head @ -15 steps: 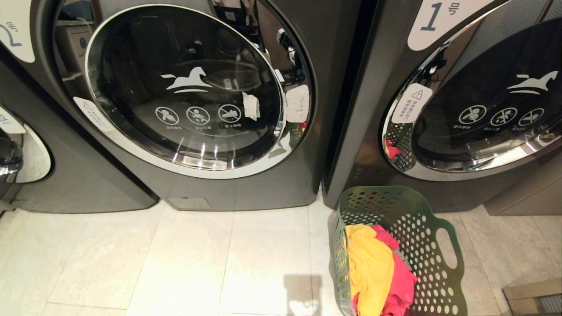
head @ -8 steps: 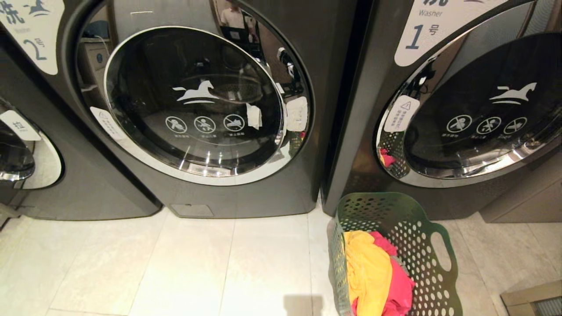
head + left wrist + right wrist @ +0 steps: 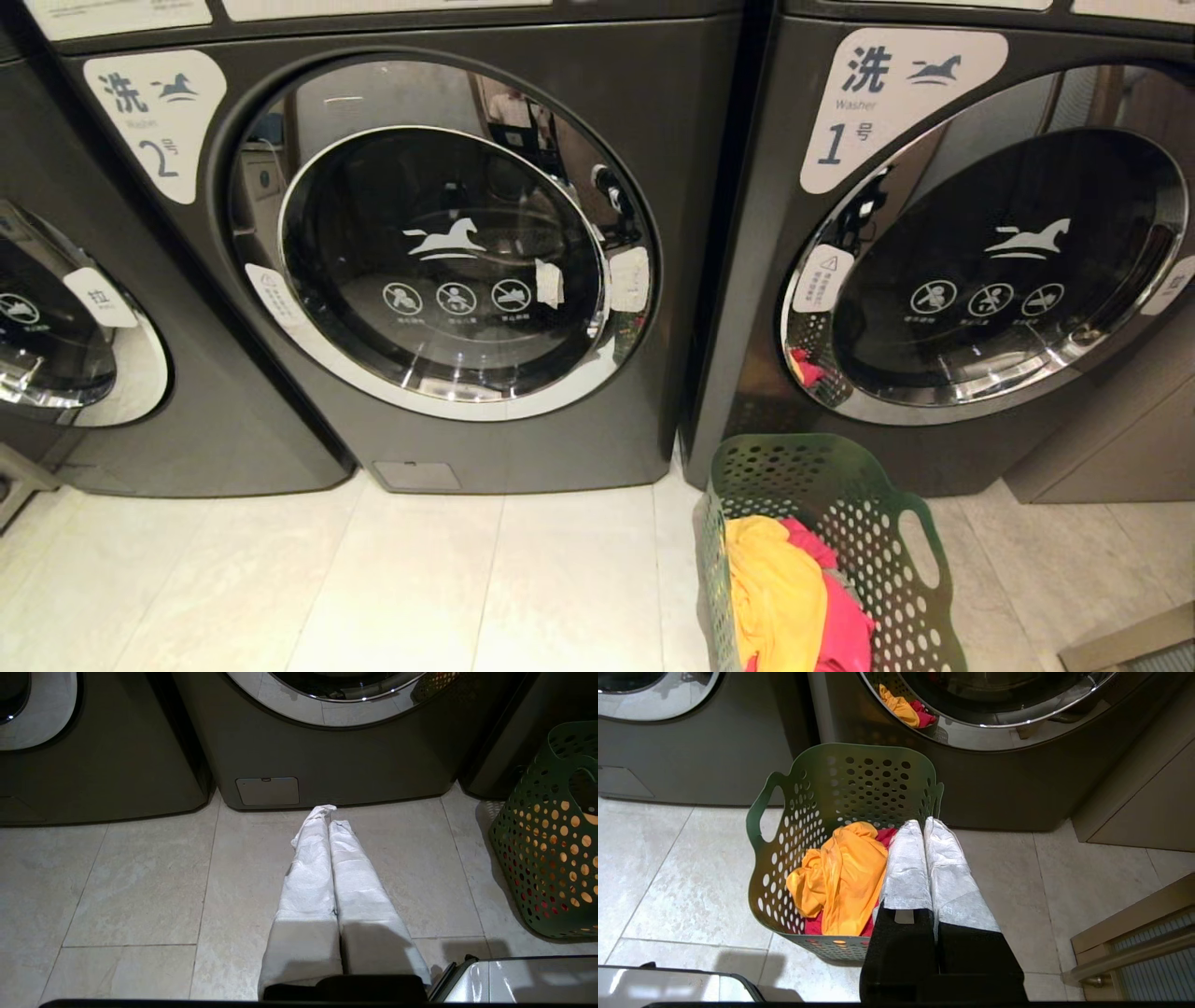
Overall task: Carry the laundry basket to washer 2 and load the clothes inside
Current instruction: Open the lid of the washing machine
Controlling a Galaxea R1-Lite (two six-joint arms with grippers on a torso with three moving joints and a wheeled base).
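The green laundry basket [image 3: 878, 523] stands on the floor tiles in front of washer 1, to the right of washer 2 [image 3: 448, 271]. In it lie the clothes: a yellow-orange garment [image 3: 775, 597] on top of a pink-red one [image 3: 845, 625]. Washer 2 carries a white "2" label [image 3: 159, 121] and its round door is closed. My left gripper [image 3: 327, 816] is shut and empty, low over the floor before washer 2's base. My right gripper [image 3: 923, 823] is shut and empty, hanging over the basket's [image 3: 859, 779] right side beside the yellow-orange garment [image 3: 845, 872]. Neither gripper shows in the head view.
Washer 1 [image 3: 980, 271] stands right of washer 2 with its door closed. Another machine [image 3: 56, 327] stands at the far left. A low wooden unit [image 3: 1134, 933] sits on the floor to the right. My white base [image 3: 528, 980] is close to the near side of the basket [image 3: 546, 858].
The whole head view has slid downward as the camera rose: the washers' number labels are now in full view. The basket, the clothes and the washers themselves have not moved.
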